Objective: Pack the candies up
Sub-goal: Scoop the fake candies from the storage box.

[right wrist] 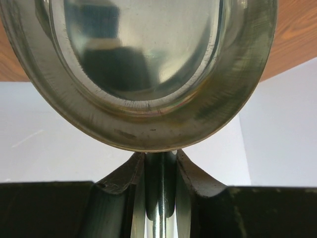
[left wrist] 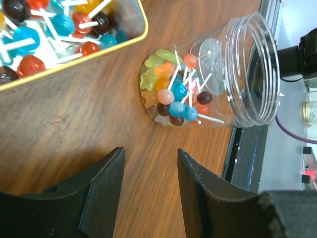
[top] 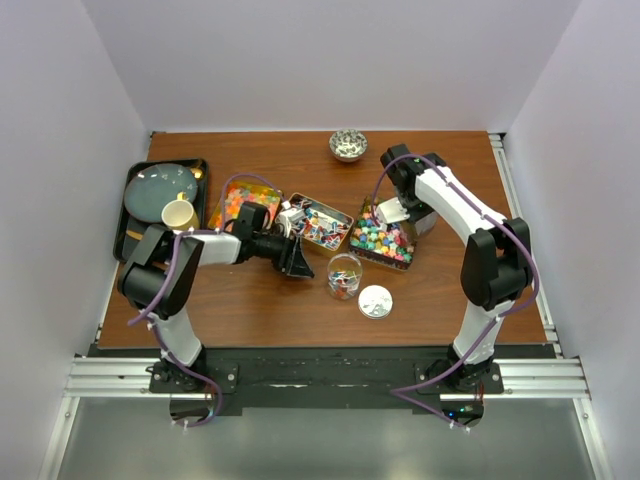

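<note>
Gripping a metal spoon by its handle, the right claw is held at the cube candies, presumably for scooping. The left claw is held parted and empty beside the clear jar on the surface, where some candies are already packed.

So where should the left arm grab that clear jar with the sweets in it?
Probably on the smooth round wall of the jar, below its threaded neck, coming in level from the side where the left gripper faces it with open jaws. It stands upright, mouth open, so a side grip should keep the sweets in.
</note>
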Motion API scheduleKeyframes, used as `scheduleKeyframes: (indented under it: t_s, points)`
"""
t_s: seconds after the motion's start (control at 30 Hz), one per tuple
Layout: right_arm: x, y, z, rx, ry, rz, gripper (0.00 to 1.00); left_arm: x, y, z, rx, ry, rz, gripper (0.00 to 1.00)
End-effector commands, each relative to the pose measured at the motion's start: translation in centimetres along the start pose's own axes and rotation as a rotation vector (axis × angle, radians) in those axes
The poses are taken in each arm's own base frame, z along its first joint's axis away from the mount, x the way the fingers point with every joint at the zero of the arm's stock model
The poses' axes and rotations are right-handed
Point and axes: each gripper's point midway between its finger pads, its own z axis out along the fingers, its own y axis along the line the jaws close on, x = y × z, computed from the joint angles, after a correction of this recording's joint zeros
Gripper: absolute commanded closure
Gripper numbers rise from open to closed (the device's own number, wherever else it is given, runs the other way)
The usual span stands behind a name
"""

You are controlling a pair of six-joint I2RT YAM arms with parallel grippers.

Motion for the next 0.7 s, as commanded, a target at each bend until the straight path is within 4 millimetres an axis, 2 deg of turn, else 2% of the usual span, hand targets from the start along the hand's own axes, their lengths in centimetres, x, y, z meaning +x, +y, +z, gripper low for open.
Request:
scheduleKeyframes:
  t_s: [0.0, 0.17, 0.37, 0.53, 0.67]
  points:
    - [-0.9, 0.9, -0.2, -0.022, -0.050, 0.043, 1.00, -0.4, -0.1, 0.9, 0.022, -0.035, 0.069, 0.49]
    - [-2.1, 1.6, 0.7, -0.015, -0.088, 0.119, 1.00, -0.3, 0.9, 1.8, 0.003, -0.034, 0.057, 0.50]
    - [-3.1, 0.7, 1.3, 0.035, -0.119, 0.235, 1.00, -0.5, 1.0, 2.4, 0.005, -0.034, 0.046, 0.50]
    - [-4.3, 0.7, 1.8, 0.053, -0.149, 0.242, 1.00, 0.0, 1.4, 3.1, -0.003, -0.021, 0.037, 0.50]
    - [-6.1, 0.1, 1.9, 0.097, -0.191, 0.221, 1.00, -0.1, 2.2, 3.6, -0.026, -0.015, 0.032, 0.50]
